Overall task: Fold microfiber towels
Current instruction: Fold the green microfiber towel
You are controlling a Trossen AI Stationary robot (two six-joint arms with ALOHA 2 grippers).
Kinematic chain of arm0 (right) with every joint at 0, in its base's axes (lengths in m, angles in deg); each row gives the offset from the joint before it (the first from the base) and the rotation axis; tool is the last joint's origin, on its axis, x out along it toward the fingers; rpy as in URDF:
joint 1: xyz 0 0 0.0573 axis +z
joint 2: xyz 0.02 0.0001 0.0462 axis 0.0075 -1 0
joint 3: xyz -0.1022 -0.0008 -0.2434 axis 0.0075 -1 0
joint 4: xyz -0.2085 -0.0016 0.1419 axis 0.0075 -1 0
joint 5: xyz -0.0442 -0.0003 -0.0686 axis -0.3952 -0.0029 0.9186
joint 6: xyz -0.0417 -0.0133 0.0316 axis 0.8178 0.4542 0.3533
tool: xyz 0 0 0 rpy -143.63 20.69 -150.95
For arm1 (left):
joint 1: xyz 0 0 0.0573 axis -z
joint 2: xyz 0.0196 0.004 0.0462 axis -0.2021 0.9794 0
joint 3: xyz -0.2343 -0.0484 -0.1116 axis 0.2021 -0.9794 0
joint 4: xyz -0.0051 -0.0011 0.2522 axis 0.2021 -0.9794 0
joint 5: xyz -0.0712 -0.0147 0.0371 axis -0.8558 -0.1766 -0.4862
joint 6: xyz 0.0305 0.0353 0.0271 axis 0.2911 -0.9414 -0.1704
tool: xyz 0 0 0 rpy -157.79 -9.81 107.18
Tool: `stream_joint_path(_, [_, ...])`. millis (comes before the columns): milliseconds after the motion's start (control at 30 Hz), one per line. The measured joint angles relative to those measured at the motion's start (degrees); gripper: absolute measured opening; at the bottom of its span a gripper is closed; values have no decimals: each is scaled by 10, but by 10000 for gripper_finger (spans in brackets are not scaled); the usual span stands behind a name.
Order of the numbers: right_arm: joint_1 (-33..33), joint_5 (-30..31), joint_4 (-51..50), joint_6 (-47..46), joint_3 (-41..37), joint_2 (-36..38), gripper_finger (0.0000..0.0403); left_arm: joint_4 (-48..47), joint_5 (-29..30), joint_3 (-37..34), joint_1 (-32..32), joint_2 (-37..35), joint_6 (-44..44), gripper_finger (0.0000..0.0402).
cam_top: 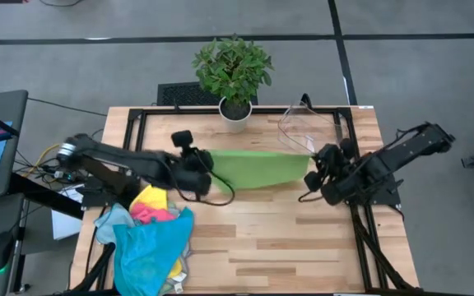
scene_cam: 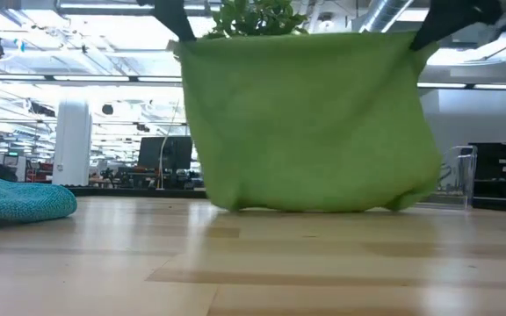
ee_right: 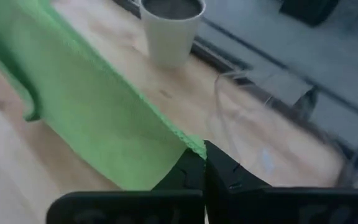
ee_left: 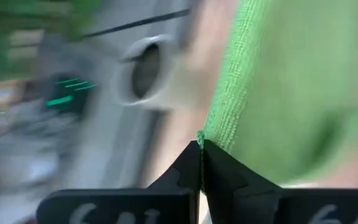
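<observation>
A bright green microfiber towel [cam_top: 257, 167] hangs spread between my two grippers above the middle of the table. My left gripper [cam_top: 210, 164] is shut on its upper left corner and my right gripper [cam_top: 313, 174] on its upper right corner. In the low view the green towel [scene_cam: 306, 123] hangs as a broad sheet, and its lower edge [scene_cam: 306, 208] reaches down to the table top. A pile of other towels [cam_top: 151, 238] in teal, pink and yellow lies at the table's near left. My left gripper pinches the green towel's upper left corner [ee_left: 211, 134] between its two shut fingers, at their free ends. The towel hangs below the fingers with its top edge drawn across to the other gripper. My right gripper pinches the towel's upper right corner [ee_right: 194, 148] between its two shut fingers, at their free ends. The cloth runs from there toward the table's left and hangs down, its lower edge at the table.
A potted plant in a white pot [cam_top: 235, 111] stands at the far edge, behind the towel. A clear plastic bin [cam_top: 303, 127] sits at the far right. Bare wood [cam_top: 286, 238] lies in front of the towel.
</observation>
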Motion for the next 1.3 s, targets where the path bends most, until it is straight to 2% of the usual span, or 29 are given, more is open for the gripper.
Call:
stream_joint_path(67, [-19,7,1,11,8,8,16,97,-106,-61,-26,-45,-80,0])
stream_joint_path(133, [-36,2,4,53,10,18,18,169,-179,-109,-51,-85,-149,0])
stream_joint_path(267, [-79,-22,37,126,11,28,13,206,-241,-166,-117,-123,-256,0])
stream_joint_path(433, [-141,-18,116,249,11,32,18,203,-261,-164,-192,-124,-313,0])
stream_joint_path(567, [-199,-25,160,298,11,30,17,205,-242,-138,-251,-124,-387,0])
stream_joint_path(767, [-239,-15,229,375,11,28,17,205,-241,-78,-314,-127,-449,0])
stream_joint_path(867, [-237,-16,229,367,11,28,18,193,-247,-63,-320,-127,-426,0])
stream_joint_path(1033, [-178,-28,227,305,-27,23,13,103,-324,-82,-296,-124,-332,0])
stream_joint_path(1167, [-96,-39,226,204,-77,14,19,80,-343,-143,-230,-120,-284,0])
stream_joint_path(1300, [-1,-38,226,99,-102,1,16,123,-337,-202,-143,-120,-210,0])
